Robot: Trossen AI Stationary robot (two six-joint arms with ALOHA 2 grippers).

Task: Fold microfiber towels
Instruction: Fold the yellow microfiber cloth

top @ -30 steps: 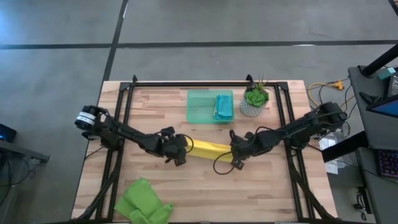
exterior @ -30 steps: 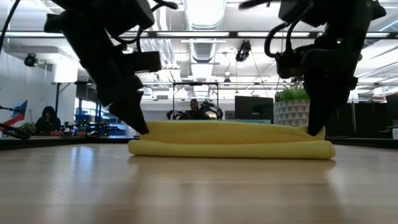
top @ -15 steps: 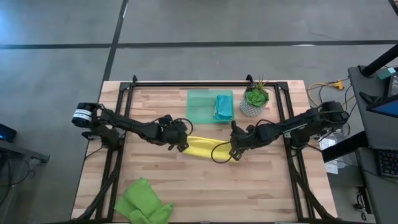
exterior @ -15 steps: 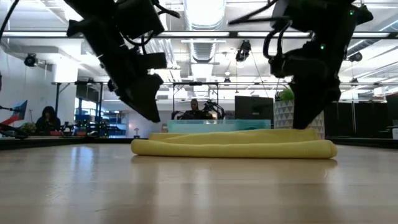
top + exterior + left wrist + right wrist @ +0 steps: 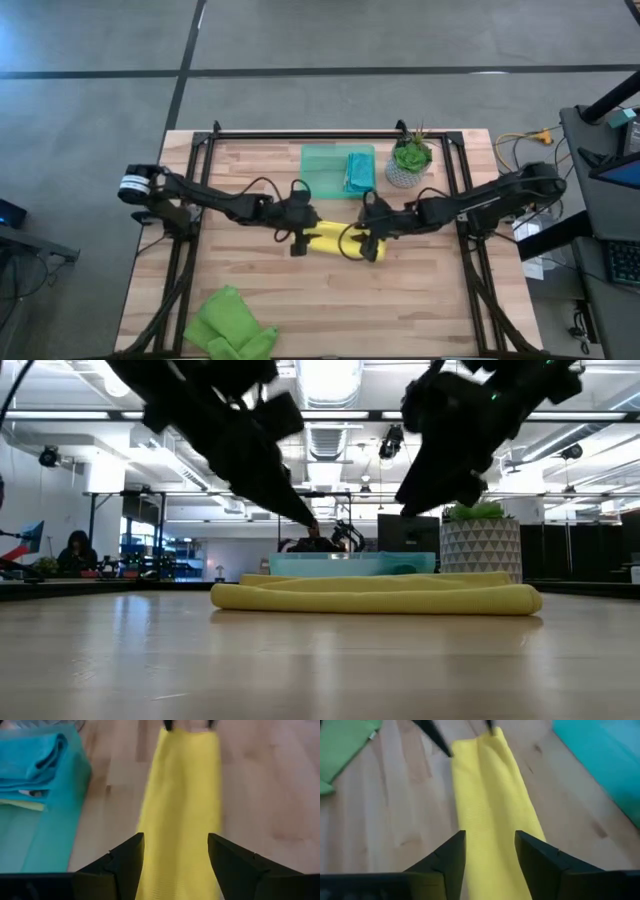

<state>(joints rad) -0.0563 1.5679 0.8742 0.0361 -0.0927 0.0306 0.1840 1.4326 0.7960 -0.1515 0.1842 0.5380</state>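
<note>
The folded yellow towel (image 5: 330, 241) lies flat on the tabletop (image 5: 250, 300), stretched between both sets of jaws. The left gripper (image 5: 175, 851) and right gripper (image 5: 490, 849) hang over its opposite ends, jaws spread, grasping nothing.

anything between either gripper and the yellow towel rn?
Nothing visible. The yellow towel lies folded on bare table; left gripper and right gripper hang open over its two ends, with no object in between.
</note>
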